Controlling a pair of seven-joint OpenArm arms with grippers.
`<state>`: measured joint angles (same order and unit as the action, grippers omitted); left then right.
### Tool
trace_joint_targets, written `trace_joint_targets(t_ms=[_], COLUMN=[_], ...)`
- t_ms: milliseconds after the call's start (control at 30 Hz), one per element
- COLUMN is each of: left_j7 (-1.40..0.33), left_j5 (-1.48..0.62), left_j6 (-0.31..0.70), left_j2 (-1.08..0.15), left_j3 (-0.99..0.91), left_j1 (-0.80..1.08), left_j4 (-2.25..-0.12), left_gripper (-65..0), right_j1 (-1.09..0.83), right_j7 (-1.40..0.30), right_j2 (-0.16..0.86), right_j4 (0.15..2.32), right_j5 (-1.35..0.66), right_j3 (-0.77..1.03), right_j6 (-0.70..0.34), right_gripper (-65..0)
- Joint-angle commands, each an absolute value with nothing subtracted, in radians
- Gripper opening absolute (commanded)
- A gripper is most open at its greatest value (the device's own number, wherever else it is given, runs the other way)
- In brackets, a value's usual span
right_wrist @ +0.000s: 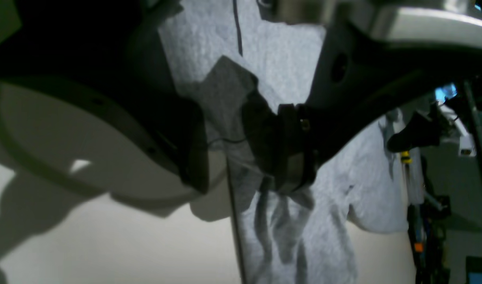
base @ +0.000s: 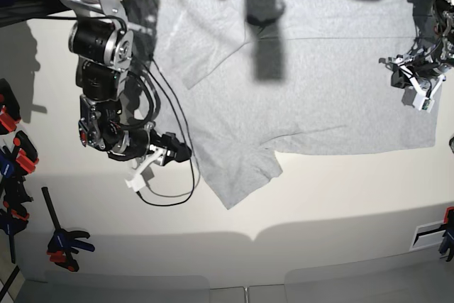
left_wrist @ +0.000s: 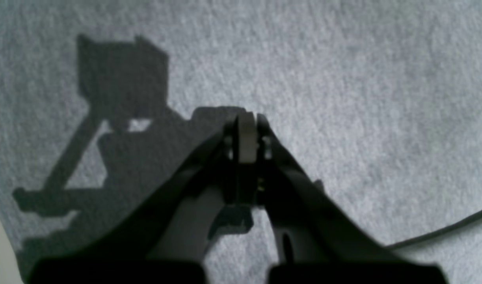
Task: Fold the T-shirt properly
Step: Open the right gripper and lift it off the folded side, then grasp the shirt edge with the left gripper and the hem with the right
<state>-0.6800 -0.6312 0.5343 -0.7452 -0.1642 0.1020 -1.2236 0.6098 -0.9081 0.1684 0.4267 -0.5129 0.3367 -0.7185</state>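
The light grey T-shirt (base: pixel 319 90) lies spread flat on the white table (base: pixel 319 204), with one sleeve (base: pixel 241 179) pointing to the front. In the base view my right gripper (base: pixel 181 152) sits low at the shirt's left edge. The right wrist view shows the right gripper (right_wrist: pixel 244 181) open, its jaws either side of the fabric edge (right_wrist: pixel 229 197) and the T-shirt (right_wrist: pixel 296 236) rumpled just beyond. My left gripper (base: pixel 415 83) hovers over the shirt's right part. Seen from the left wrist, the left gripper (left_wrist: pixel 246 134) is shut with nothing in it, above plain T-shirt cloth (left_wrist: pixel 343 79).
Several orange, black and blue clamps (base: pixel 14 147) lie along the table's left edge, with one more (base: pixel 67 243) nearer the front. A black cable (base: pixel 170 189) loops on the table beside the right gripper. The same cable (left_wrist: pixel 441 232) crosses the cloth's left edge.
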Motion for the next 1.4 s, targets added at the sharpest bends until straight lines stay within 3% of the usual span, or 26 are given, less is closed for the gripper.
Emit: trace_joint_targets(t_ms=[0,100,400,500,600,733,1067,1367], left_j7=[-0.664,-0.656,-0.574,-0.433,-0.383,-0.362,-0.241,-0.199], left_j5=[-0.645,-0.647,-0.628,-0.53,-0.498,-0.498,-0.542,-0.541], left_j6=[0.538,0.538,0.538,0.525,0.446,0.445,0.445,0.442], left_j2=[-0.773,-0.773,-0.801,-0.802,-0.801,-0.801,-0.8,-0.751], left_j3=[-0.174,-0.174,-0.212,-0.244,-0.244,-0.242,-0.242,-0.242], left_j1=[0.089,0.088,0.055,0.02,-0.043,-0.206,-0.592,-0.618], left_j4=[-1.235,-1.235,-1.237,-1.236,-1.211,-1.022,-0.322,-0.221], left_gripper=[-65.0,-65.0,-65.0,-52.2,-49.4,-49.4,-49.4,-49.4], right_j1=[0.614,0.614,0.614,0.614,0.614,0.614,0.614,0.612], right_j7=[-0.963,-0.952,-0.889,-0.889,-0.889,-0.88,-0.882,-0.883], right_j2=[0.174,0.18,0.183,0.183,0.182,0.183,0.182,0.182], right_j4=[0.425,0.425,0.425,0.425,0.425,0.425,0.425,0.425], right_j5=[-0.448,-0.448,-0.448,-0.447,-0.448,-0.447,-0.448,-0.448], right_j3=[0.333,0.334,0.334,0.334,0.334,0.334,0.334,0.334], right_j6=[-0.698,-0.698,-0.698,-0.698,-0.698,-0.698,-0.698,-0.698], right_gripper=[-43.3,-65.0,-65.0,-65.0,-65.0,-65.0,-65.0,-65.0])
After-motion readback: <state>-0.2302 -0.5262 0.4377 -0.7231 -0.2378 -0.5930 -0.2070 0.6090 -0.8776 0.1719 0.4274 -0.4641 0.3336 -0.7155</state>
